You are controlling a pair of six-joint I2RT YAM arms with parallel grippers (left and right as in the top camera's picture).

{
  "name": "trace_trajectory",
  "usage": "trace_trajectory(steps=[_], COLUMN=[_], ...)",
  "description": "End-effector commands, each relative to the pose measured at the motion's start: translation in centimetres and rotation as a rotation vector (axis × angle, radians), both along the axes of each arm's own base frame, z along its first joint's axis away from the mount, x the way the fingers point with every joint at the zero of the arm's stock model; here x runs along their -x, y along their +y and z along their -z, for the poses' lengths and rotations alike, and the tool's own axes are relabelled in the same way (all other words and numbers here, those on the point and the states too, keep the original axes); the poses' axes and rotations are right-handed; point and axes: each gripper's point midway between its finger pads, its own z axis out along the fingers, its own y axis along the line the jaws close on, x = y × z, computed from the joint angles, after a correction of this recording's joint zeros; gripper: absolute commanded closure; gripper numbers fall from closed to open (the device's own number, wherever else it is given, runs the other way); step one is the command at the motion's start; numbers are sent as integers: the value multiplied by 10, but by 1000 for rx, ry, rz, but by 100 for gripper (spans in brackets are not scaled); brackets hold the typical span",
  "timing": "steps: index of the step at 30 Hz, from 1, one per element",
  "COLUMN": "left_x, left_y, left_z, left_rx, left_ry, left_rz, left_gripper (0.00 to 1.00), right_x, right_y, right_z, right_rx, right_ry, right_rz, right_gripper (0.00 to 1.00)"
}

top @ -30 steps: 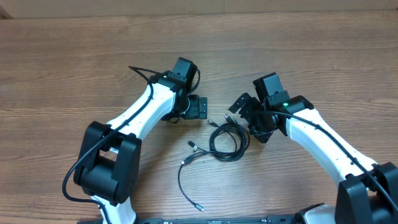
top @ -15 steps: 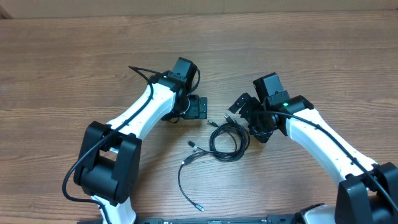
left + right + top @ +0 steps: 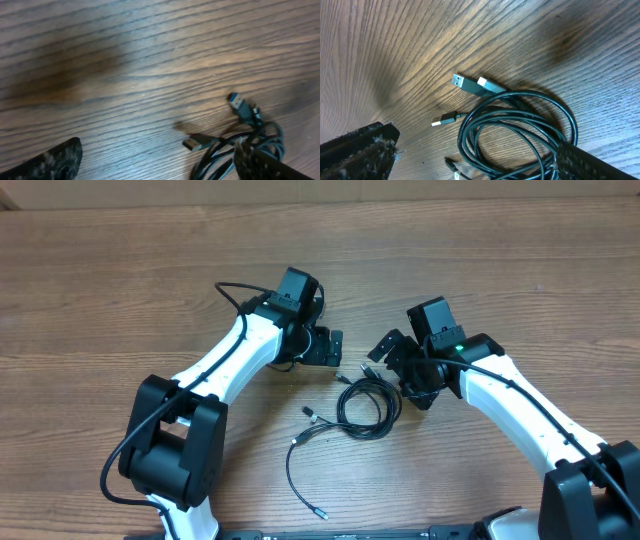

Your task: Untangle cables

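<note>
Both gape wide and hold nothing: the left pincer (image 3: 330,348) hovers near the upper left of the cable coil (image 3: 366,405), and the right pincer (image 3: 398,372) hangs at the coil's upper right edge. Better to pinch the free plug (image 3: 470,84) beside the coil, pin the loops, and draw slowly along the worktop (image 3: 120,280). No brand or writing is readable.

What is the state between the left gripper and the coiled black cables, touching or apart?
Apart. The overhead view shows a plain gap between the left gripper and the coiled black cables.
</note>
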Motion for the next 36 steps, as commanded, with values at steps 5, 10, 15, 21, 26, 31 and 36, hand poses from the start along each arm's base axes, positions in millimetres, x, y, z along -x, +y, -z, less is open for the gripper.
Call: trace_trajectory(steps=[5, 10, 15, 21, 26, 31, 36], left_x=[2, 18, 47, 74, 87, 93, 90], left_y=[-13, -18, -29, -29, -27, -26, -23], left_z=[-2, 6, 17, 27, 34, 42, 48], left_rx=[33, 24, 40, 11, 21, 27, 13], left_ry=[-19, 17, 94, 152, 194, 203, 179], left_rz=[60, 86, 145, 219, 225, 226, 222], left_gripper=[11, 12, 17, 18, 17, 33, 71], right_x=[0, 0, 0, -14, -3, 27, 30], right_y=[-3, -3, -3, -16, -58, -112, -134], right_z=[1, 1, 1, 0, 8, 17, 18], right_rx=[2, 2, 2, 97, 145, 206, 215], right_ry=[2, 2, 2, -137, -55, 100, 127], right_rz=[11, 11, 12, -223, -216, -201, -140], right_gripper=[0, 0, 0, 0, 0, 0, 0])
